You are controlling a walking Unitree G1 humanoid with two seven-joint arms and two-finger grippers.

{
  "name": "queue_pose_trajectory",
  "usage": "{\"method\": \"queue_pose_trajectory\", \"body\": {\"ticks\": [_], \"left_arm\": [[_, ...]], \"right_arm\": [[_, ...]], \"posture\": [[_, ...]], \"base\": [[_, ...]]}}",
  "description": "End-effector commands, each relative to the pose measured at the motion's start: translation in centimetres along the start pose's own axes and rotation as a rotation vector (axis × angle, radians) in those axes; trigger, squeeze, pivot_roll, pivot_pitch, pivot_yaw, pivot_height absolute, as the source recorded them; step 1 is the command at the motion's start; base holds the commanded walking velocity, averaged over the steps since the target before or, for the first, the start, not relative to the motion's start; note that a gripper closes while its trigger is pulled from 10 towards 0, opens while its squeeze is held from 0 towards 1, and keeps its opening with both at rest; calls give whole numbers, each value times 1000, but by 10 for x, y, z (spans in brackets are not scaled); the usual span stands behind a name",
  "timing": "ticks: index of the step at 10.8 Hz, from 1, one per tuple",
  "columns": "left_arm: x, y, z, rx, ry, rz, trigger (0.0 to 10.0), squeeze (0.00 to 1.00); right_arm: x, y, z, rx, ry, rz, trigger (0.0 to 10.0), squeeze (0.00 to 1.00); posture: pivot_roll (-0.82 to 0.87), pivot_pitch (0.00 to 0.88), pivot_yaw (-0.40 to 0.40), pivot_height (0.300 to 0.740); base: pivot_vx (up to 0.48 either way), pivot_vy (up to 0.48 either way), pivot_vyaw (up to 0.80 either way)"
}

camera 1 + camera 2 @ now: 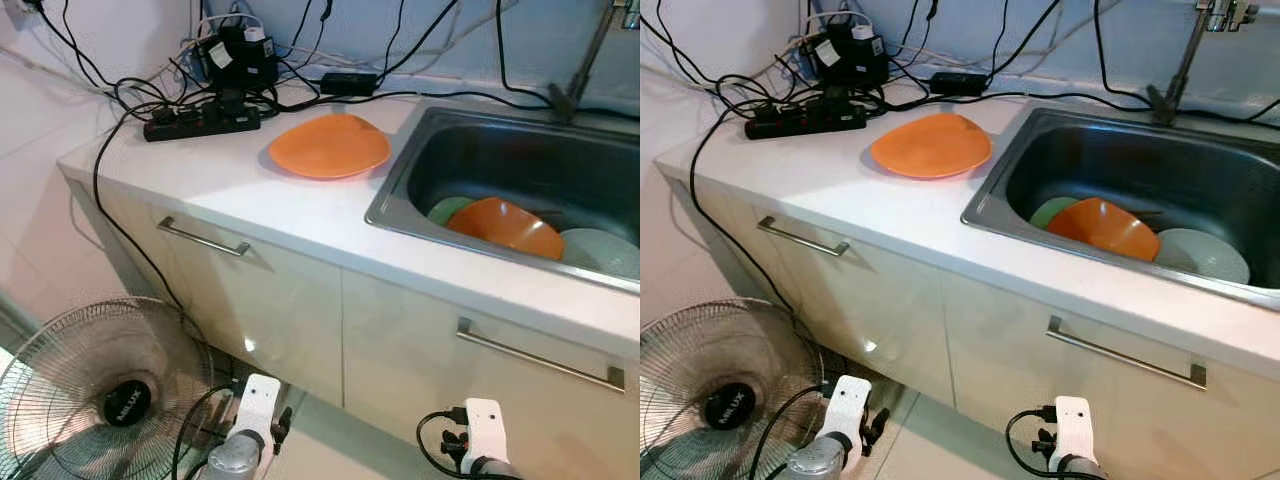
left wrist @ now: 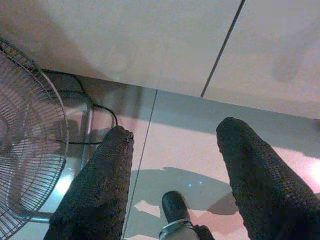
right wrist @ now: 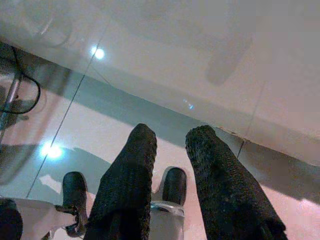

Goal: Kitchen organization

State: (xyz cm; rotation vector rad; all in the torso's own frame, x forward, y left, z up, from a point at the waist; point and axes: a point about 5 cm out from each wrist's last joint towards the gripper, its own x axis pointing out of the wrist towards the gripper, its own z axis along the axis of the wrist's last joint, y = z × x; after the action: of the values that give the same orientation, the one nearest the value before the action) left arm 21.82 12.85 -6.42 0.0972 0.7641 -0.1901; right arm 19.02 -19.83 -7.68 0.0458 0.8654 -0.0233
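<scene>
You have an orange plate lying flat on the white worktop, at nine o'clock of the steel sink. In the sink, an orange bowl leans between a green plate and a pale plate. Your left gripper hangs low by the cupboard doors, fingers spread and empty. Your right gripper hangs likewise, fingers slightly parted, empty. A floor fan stands at seven o'clock.

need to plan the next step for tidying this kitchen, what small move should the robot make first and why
Probably raise the right pincer toward the sink. Both arms hang low by the cabinet doors, the left pincer open over the floor. An orange plate already lies on the counter, while an orange bowl and pale green dishes sit in the sink on the robot's right.
</scene>
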Motion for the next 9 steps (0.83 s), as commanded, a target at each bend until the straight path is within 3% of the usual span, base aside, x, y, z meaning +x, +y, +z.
{"method": "queue_pose_trajectory", "body": {"ticks": [1, 3, 6, 9], "left_arm": [[-1, 4, -3, -8, 13, 22, 10000, 0], [-4, 15, -11, -43, 32, 57, 10000, 0], [-9, 41, -8, -41, -50, 152, 10000, 0], [-11, 39, -15, -43, -35, 143, 10000, 0]], "right_arm": [[0, 4, -1, -17, 3, 28, 10000, 0], [0, 3, 1, -54, -2, 39, 10000, 0], [-3, -13, 9, -52, -81, 12, 10000, 0], [-5, -15, 3, -7, -88, 4, 10000, 0]], "posture": [[20, 0, 69, 740], [20, 0, 69, 740], [22, 0, 86, 740], [29, 0, 91, 740]], "base": [[0, 0, 0], [0, 0, 0], [0, 0, 0], [0, 0, 0]]}}
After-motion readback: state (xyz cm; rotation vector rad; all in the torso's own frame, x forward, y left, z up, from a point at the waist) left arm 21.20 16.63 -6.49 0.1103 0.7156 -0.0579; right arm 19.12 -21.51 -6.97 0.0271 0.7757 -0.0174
